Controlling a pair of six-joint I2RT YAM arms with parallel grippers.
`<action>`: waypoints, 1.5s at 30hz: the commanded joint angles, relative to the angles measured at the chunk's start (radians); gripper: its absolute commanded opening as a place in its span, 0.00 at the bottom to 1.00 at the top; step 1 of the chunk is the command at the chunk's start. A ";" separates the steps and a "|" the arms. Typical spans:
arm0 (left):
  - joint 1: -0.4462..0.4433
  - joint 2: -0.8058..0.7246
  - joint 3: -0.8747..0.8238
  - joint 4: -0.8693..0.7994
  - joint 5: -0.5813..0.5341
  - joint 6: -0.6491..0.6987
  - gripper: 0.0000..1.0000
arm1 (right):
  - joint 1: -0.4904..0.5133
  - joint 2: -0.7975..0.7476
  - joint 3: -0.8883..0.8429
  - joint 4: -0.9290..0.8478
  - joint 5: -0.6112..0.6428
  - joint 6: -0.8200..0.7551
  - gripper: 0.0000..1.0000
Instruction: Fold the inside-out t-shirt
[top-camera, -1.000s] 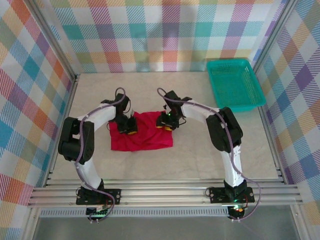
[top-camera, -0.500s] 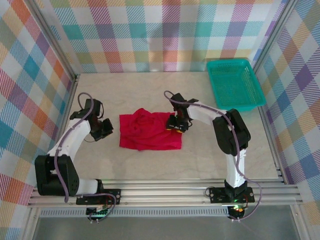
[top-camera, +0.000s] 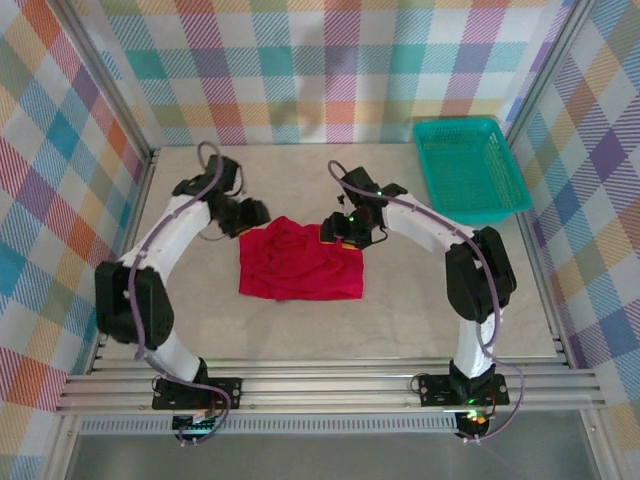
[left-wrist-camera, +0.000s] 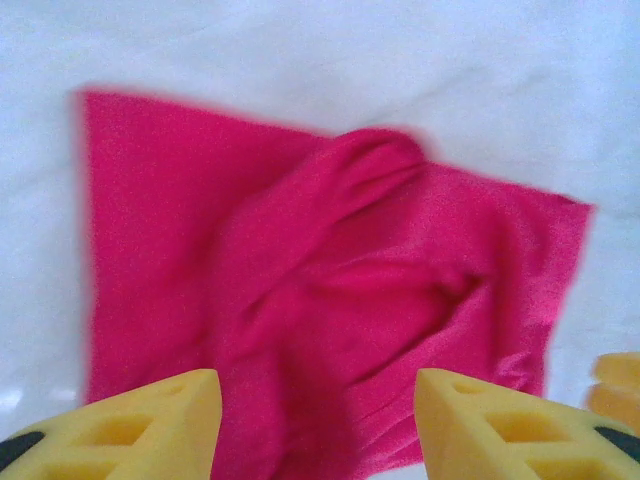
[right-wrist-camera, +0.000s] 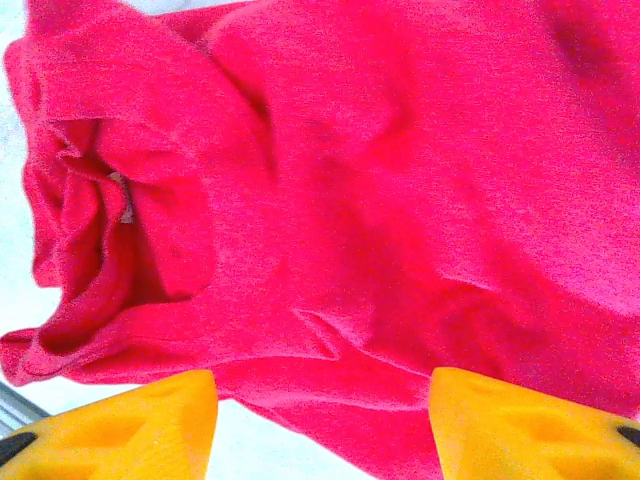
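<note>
The inside-out t-shirt lies on the table as a rumpled, roughly rectangular bright red bundle. My left gripper hovers by its back left corner, jaws open. In the left wrist view the two yellow fingertips stand wide apart above the creased shirt, gripper holding nothing. My right gripper is over the shirt's back right edge, also open. In the right wrist view the shirt lies under the gripper, with a bunched fold at the left and a small pale tag inside it.
A teal plastic basket stands at the back right of the table. Checked walls close in the left, back and right sides. An aluminium rail runs along the near edge by the arm bases. The right gripper's yellow tips show beside the shirt.
The left arm left the shirt, swung out left, then came back to the shirt's back left corner with jaws opened. The right gripper shifted slightly back and widened. The shirt now lies further right.
</note>
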 joint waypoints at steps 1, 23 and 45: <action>-0.055 0.131 0.097 -0.010 0.031 0.042 0.53 | -0.034 -0.036 -0.067 -0.040 0.031 -0.005 0.58; -0.019 0.393 0.392 -0.150 -0.033 0.137 0.00 | -0.007 0.110 -0.201 0.116 0.014 0.083 0.55; 0.147 0.031 0.015 -0.003 0.062 0.048 0.57 | 0.003 0.031 -0.022 -0.038 -0.012 -0.032 0.60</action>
